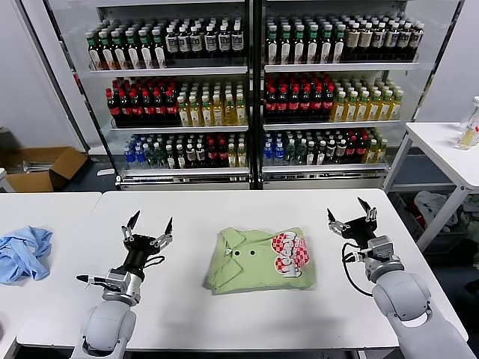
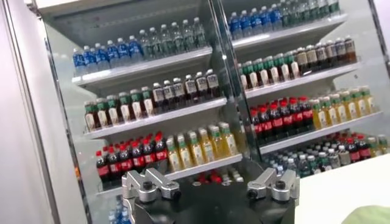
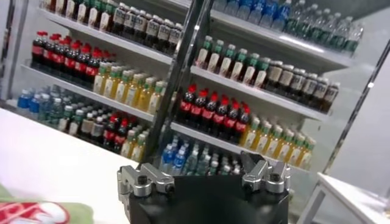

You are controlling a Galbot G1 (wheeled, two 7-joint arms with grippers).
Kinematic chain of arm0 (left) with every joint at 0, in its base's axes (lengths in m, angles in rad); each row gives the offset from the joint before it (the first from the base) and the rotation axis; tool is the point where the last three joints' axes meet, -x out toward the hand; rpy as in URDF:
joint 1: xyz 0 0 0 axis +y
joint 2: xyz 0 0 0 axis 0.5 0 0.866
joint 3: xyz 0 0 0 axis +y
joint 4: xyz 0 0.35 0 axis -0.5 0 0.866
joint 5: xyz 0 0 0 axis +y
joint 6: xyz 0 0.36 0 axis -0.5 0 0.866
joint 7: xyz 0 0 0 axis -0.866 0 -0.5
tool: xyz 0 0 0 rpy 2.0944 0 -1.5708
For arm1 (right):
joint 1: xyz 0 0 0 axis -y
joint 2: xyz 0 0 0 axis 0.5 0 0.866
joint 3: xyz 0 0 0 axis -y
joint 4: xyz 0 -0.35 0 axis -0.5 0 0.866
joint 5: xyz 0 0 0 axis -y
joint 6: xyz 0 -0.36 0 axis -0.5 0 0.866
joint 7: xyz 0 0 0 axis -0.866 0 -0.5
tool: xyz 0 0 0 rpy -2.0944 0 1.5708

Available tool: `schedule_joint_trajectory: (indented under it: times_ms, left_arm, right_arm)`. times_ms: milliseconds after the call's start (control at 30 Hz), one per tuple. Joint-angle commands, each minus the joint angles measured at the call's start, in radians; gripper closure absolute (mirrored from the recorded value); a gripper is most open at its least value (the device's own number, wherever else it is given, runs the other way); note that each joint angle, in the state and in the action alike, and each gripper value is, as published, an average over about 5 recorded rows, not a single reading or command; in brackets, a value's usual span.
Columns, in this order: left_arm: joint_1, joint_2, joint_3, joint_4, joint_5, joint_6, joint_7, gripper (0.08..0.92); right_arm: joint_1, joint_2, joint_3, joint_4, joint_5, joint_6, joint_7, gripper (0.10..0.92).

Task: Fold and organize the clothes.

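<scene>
The light green polo shirt (image 1: 260, 259) lies folded into a compact rectangle at the middle of the white table (image 1: 224, 321), collar and buttons to the left, red-and-white checkered print to the right. My left gripper (image 1: 149, 225) is open and empty, raised left of the shirt with fingers pointing forward. My right gripper (image 1: 350, 212) is open and empty, raised right of the shirt. A corner of the shirt shows in the left wrist view (image 2: 370, 214) and its print edge in the right wrist view (image 3: 30, 212). Both wrist views face the bottle shelves.
A crumpled light blue garment (image 1: 22, 253) lies on the adjoining table at far left. A glass-fronted cooler full of bottles (image 1: 247, 90) stands behind the table. A second white table (image 1: 449, 149) stands at the right, a cardboard box (image 1: 41, 168) on the floor at left.
</scene>
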Motion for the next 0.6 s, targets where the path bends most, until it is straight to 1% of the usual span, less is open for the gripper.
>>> schedule_joint_trajectory:
  times_ms: [33,167,400,600]
  left_arm:
    - [-0.011,0.002,0.008,-0.027,-0.05,0.004,0.016,0.177]
    - [-0.012,0.001,0.006,-0.019,-0.049,-0.008,0.018,0.177]
    - [-0.017,0.002,-0.01,-0.022,-0.036,0.017,-0.032,0.177]
    - [-0.024,-0.006,-0.016,-0.029,-0.023,0.021,-0.037,0.177]
  right_arm:
    - [-0.011,0.002,0.026,-0.035,-0.104,0.076,-0.005,0.203]
    - [-0.017,0.01,0.024,-0.042,-0.14,0.109,0.012,0.203]
    - [-0.025,0.012,0.033,-0.033,-0.136,0.119,0.023,0.203]
    - [-0.055,0.01,0.041,-0.028,-0.138,0.117,0.018,0.203]
